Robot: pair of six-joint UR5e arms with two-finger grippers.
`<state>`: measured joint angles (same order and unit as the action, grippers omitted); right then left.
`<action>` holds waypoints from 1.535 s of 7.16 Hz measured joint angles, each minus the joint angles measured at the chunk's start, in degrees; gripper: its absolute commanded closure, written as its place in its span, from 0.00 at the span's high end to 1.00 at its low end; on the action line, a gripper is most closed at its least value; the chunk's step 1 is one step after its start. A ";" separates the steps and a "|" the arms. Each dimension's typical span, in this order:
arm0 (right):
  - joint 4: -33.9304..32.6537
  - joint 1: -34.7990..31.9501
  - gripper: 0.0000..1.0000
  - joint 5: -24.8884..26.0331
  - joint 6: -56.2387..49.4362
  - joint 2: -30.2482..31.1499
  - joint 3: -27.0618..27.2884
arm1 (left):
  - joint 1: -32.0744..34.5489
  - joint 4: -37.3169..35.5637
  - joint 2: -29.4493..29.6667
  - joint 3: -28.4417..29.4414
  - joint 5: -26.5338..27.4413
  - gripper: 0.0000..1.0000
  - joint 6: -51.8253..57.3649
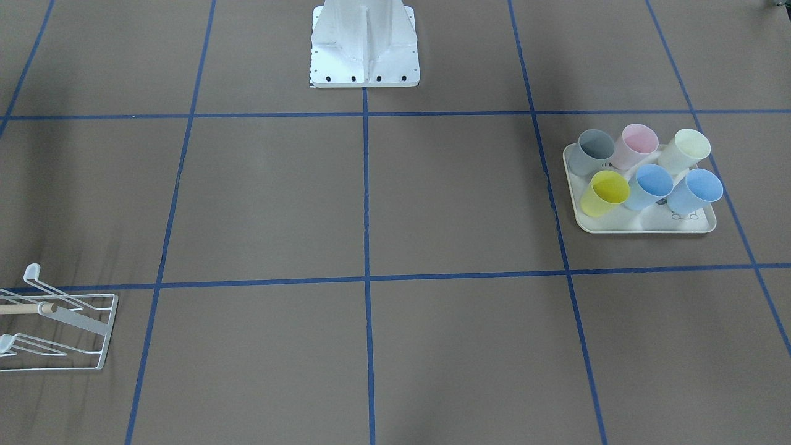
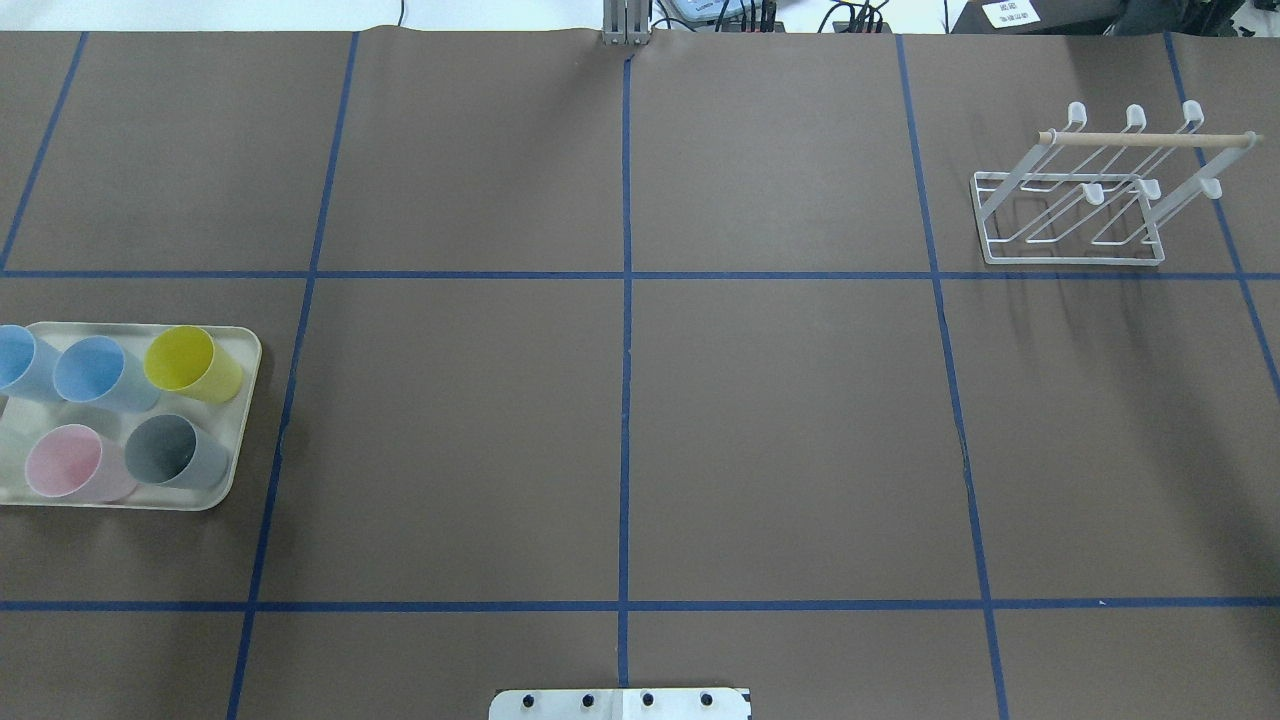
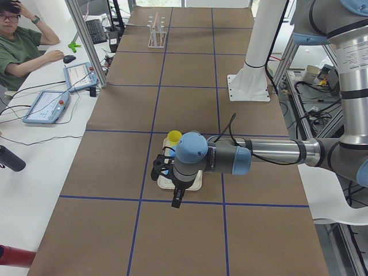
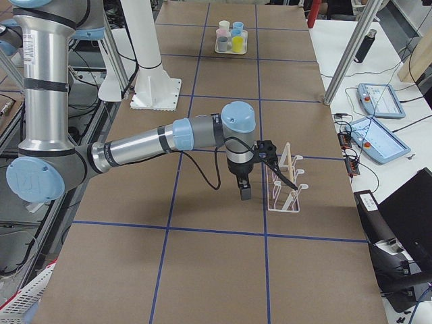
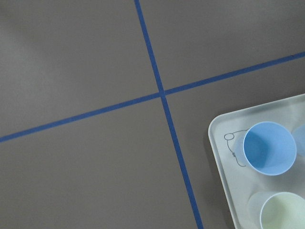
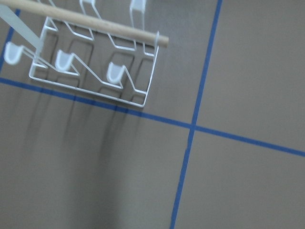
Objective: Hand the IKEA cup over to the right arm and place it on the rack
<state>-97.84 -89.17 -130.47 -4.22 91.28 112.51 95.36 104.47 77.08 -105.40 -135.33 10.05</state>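
Every cup on the tray, rack bare: no step of the task done yet.

Six cups stand in the cream tray at the right of the front-facing view, none lifted. The rack, in the overhead view's upper right, carries nothing. The left gripper hangs near the tray and the right gripper sits beside the rack. I cannot tell how far either's fingers are spread, and neither visibly holds anything. Pick, hand-over and hanging are all left to do.

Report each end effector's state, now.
Left end effector: cannot be told; shown only side-on, near the cream plastic tray.
Right end effector: cannot be told; shown only side-on, beside the white wire rack with wooden dowel.
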 measured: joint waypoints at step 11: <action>21.40 24.79 1.00 4.88 35.97 -1.71 6.56 | -12.86 17.52 0.97 5.37 1.03 1.00 -29.55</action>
<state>-76.44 -64.38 -125.58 31.75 89.57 119.06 82.50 121.99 78.05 -100.03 -134.29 -19.49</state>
